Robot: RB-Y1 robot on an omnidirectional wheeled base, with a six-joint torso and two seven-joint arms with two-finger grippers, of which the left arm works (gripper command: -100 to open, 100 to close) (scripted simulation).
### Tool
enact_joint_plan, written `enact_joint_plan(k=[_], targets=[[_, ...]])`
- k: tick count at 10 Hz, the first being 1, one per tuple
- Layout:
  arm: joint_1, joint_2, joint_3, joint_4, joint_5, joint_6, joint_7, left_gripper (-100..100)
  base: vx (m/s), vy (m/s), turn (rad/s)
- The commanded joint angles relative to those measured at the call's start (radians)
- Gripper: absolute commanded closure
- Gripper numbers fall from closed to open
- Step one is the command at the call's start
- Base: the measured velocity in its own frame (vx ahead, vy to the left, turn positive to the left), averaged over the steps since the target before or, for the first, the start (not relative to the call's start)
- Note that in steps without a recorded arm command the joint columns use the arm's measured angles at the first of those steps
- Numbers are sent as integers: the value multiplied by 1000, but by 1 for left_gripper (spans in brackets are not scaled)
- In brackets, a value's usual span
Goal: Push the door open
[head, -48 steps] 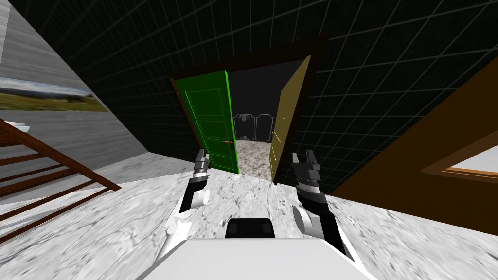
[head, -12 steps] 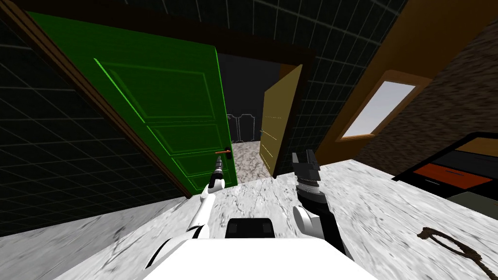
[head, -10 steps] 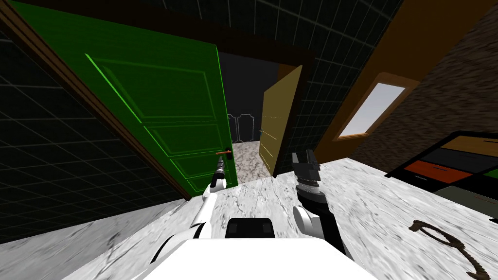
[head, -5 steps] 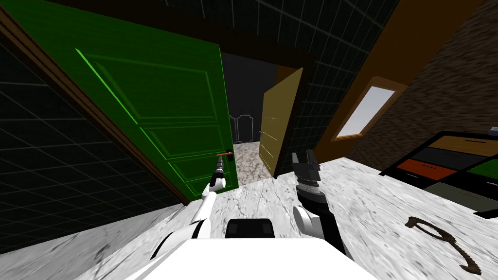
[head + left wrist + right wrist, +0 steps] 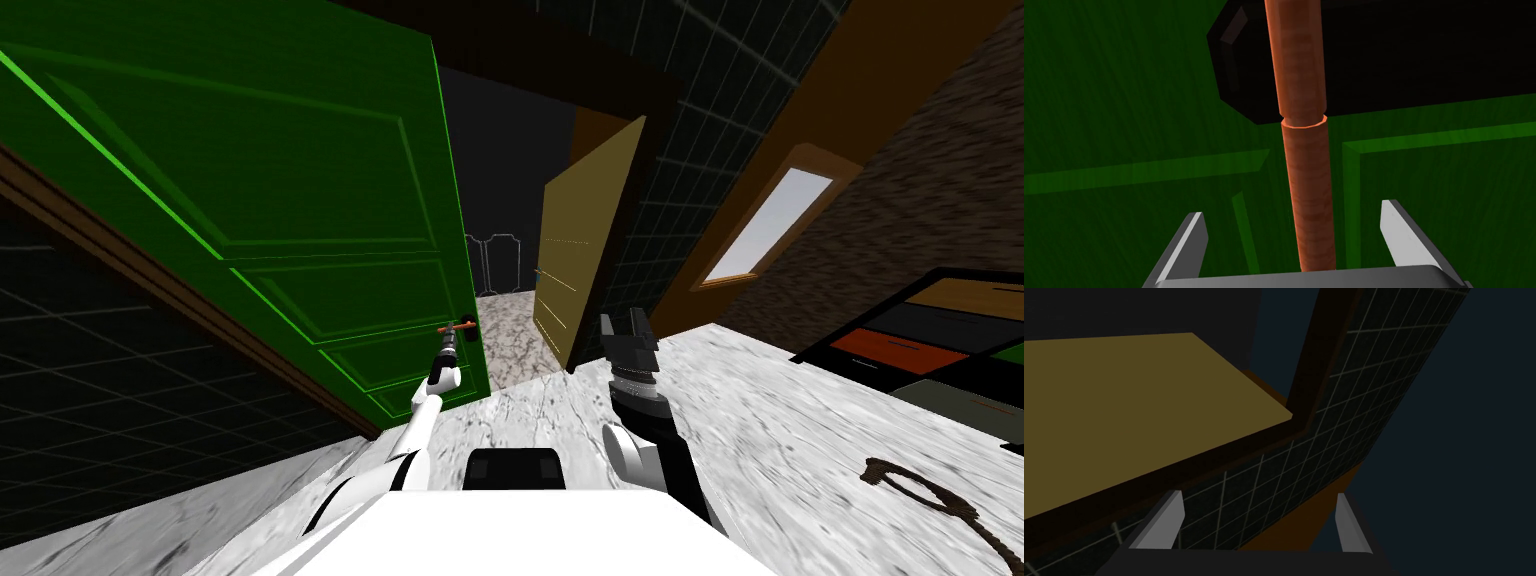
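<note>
Pale marble floor (image 5: 780,420) underfoot, dark tiled wall (image 5: 120,400) at far left. Beside it, green door (image 5: 250,170), panelled, hinged on its left side and swung ajar, free edge toward the doorway gap. Close to that edge, orange-brown handle (image 5: 458,327), long axis level across the door face, pointing from its black plate (image 5: 1404,55) back toward the hinge side. Left gripper (image 5: 449,343) right at the handle: released, fingers (image 5: 1194,235) spread on either side with clear gaps, nothing pinched, end of the handle down by the gripper's dark body. Beyond the gap, yellow door (image 5: 580,250), also ajar. Right gripper (image 5: 621,320) low in front of it, released and holding nothing. Further right, brown-framed window (image 5: 765,225), then black cabinet (image 5: 930,340) with coloured drawers.
</note>
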Motion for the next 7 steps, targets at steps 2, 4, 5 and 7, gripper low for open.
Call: enact_joint_plan(k=[2, 4, 5, 7], targets=[[1, -31, 4, 4, 2, -4, 1, -100, 180, 45, -23], [-2, -21, 4, 11, 1, -8, 0, 100, 34, 4, 0], [-2, -21, 4, 11, 1, -8, 0, 100, -27, -2, -6], [-2, -21, 4, 11, 1, -8, 0, 100, -7, 1, -5]])
